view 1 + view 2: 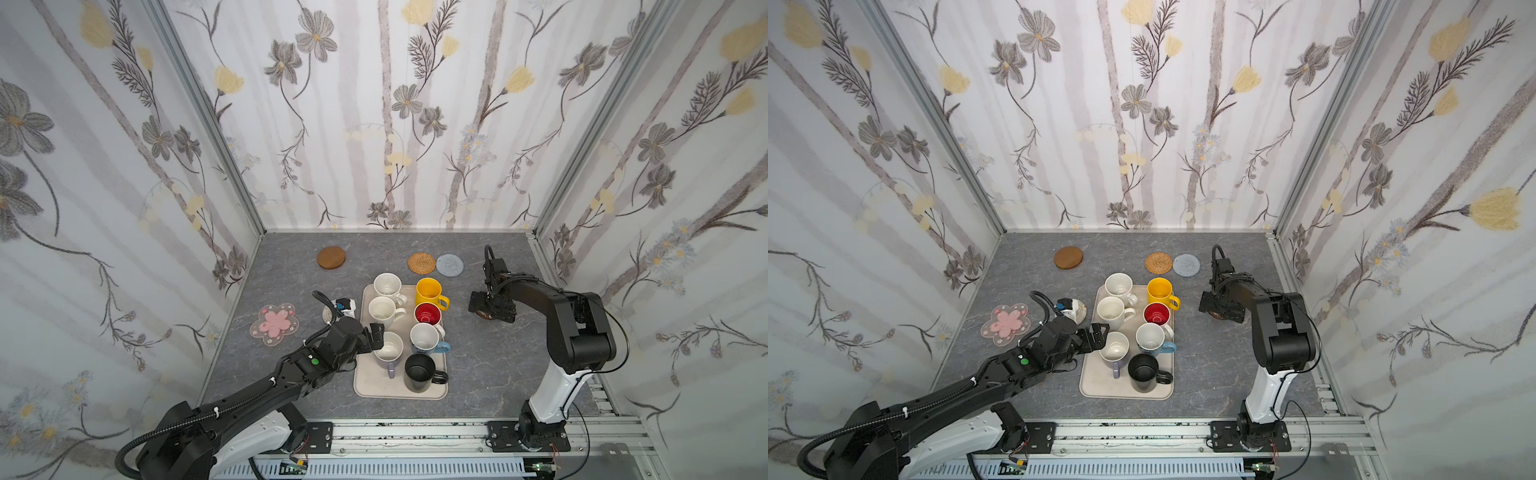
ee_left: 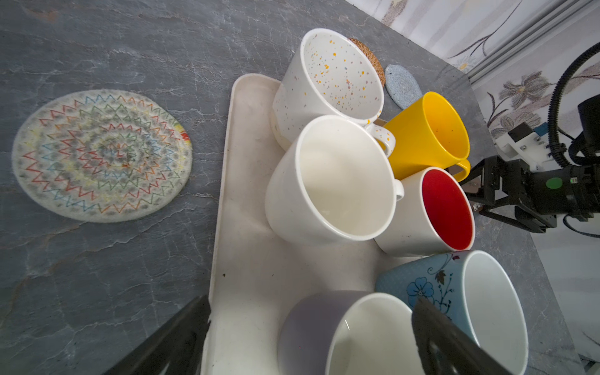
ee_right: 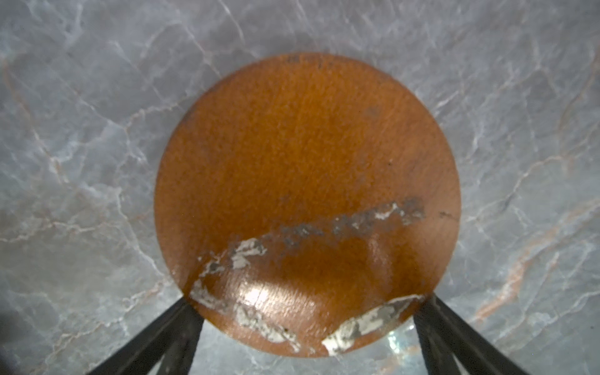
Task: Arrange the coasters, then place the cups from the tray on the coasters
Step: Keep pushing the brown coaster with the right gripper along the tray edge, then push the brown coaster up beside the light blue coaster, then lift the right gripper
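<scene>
In both top views we see only slivers of the amber disc [image 1: 484, 316] under the right gripper [image 1: 492, 311] and the crocheted coaster [image 1: 328, 314] behind the left arm [image 1: 336, 334], while in the left wrist view the speckled mug [image 2: 324, 81] half hides the rattan coaster [image 2: 374, 61] and the edge crops the lavender mug [image 2: 308, 324].

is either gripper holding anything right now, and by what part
Yes: left gripper open at the lavender mug, right gripper holding the amber coaster by its rim.

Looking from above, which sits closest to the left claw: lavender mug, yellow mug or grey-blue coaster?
From the left gripper:
1. Lavender mug, on the tray, right beside it.
2. Yellow mug, at the tray's far right corner.
3. Grey-blue coaster, on the table beyond the tray.
</scene>
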Robot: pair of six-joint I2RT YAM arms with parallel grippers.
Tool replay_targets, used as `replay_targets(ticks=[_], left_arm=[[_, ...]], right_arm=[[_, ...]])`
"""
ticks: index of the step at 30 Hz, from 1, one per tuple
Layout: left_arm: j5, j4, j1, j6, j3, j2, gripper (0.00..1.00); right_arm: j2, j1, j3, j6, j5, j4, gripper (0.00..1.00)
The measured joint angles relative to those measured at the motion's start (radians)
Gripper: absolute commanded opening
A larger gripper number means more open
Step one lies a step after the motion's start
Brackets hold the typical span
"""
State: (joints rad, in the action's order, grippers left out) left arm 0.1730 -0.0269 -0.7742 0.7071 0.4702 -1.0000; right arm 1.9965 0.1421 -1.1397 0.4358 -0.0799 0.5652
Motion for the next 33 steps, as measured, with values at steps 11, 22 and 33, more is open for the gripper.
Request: replay_targets(ticks=[11, 22, 33], left_arm=[[0.019, -0.007, 0.001, -0.001, 0.017, 0.019, 1.0], [0.064, -0.034, 0.016, -0.019, 0.042, 0.04, 1.0], [0.071, -0.054, 0.036, -0.02, 0.042, 0.045, 1.0]], right_arm=[[0.105, -0.022, -0.151, -0.038, -0.009, 0.016, 0.98], [0.201, -0.05, -0.309, -0.065, -0.032, 0.046, 0.99], [0.301, -0.057, -0.479, -0.089, -0.031, 0.104, 0.99]])
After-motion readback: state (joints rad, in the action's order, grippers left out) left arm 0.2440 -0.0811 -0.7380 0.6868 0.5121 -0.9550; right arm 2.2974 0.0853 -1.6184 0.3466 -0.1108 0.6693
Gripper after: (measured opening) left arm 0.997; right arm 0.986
